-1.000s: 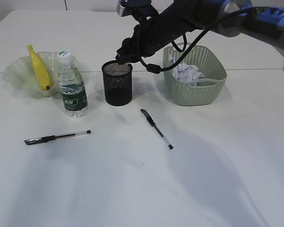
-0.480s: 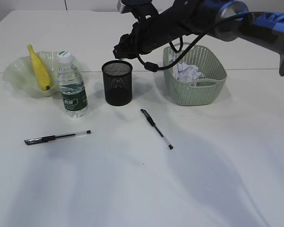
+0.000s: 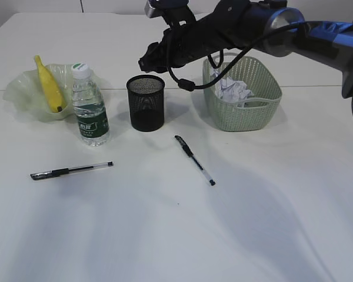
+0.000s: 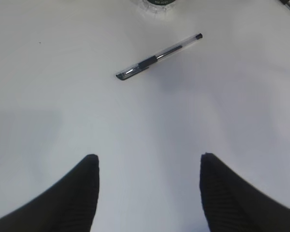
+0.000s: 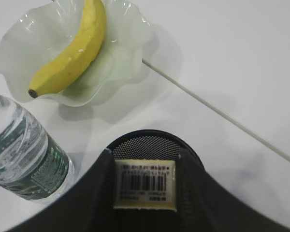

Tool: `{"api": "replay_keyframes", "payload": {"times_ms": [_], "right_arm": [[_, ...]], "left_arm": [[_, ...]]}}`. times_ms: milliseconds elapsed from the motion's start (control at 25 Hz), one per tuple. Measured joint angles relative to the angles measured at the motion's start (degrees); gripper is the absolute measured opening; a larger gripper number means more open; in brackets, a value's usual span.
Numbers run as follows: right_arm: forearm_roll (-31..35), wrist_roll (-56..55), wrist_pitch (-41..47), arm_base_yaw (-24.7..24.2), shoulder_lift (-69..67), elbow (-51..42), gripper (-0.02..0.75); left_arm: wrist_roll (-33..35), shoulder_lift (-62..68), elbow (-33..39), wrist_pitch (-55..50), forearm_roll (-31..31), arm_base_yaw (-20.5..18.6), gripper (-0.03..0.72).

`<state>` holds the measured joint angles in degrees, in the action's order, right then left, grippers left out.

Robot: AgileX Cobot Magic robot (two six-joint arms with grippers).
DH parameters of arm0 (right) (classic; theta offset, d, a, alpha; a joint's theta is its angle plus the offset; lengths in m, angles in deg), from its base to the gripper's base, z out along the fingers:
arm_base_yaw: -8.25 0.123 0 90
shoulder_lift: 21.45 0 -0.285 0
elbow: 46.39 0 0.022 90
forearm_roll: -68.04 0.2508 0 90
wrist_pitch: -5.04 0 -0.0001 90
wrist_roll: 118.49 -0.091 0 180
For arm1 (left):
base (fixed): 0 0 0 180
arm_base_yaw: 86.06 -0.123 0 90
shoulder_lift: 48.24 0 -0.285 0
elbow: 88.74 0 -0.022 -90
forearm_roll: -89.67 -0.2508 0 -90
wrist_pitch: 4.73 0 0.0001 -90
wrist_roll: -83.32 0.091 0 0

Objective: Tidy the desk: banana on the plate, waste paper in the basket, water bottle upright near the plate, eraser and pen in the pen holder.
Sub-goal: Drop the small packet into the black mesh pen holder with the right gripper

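Our right claw (image 5: 145,186) pinches the small cream-white eraser with its barcode sleeve (image 5: 145,183) directly above the black mesh pen holder (image 3: 145,103). Our left claw (image 4: 149,188) hangs spread over the white desk (image 4: 63,111), near a clear black-capped pen (image 4: 158,56).

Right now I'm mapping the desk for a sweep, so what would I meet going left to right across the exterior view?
plate with banana → water bottle → pen holder → pen → basket holding waste paper.
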<state>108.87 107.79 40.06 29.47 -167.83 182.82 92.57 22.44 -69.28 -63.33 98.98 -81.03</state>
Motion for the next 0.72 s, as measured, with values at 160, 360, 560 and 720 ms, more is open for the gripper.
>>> {"api": "replay_keyframes", "payload": {"times_ms": [160, 360, 560, 720], "right_arm": [[1.2, 0.1, -0.5, 0.0, 0.0, 0.0, 0.275], [1.5, 0.2, -0.8, 0.0, 0.0, 0.0, 0.281], [1.6, 0.3, -0.8, 0.0, 0.0, 0.0, 0.282], [1.6, 0.3, -0.8, 0.0, 0.0, 0.0, 0.283]], "left_arm": [[0.0, 0.0, 0.0, 0.0, 0.0, 0.0, 0.463], [0.0, 0.0, 0.0, 0.0, 0.2, 0.0, 0.463], [0.0, 0.0, 0.0, 0.0, 0.9, 0.0, 0.463], [0.0, 0.0, 0.0, 0.0, 1.1, 0.0, 0.463]]}}
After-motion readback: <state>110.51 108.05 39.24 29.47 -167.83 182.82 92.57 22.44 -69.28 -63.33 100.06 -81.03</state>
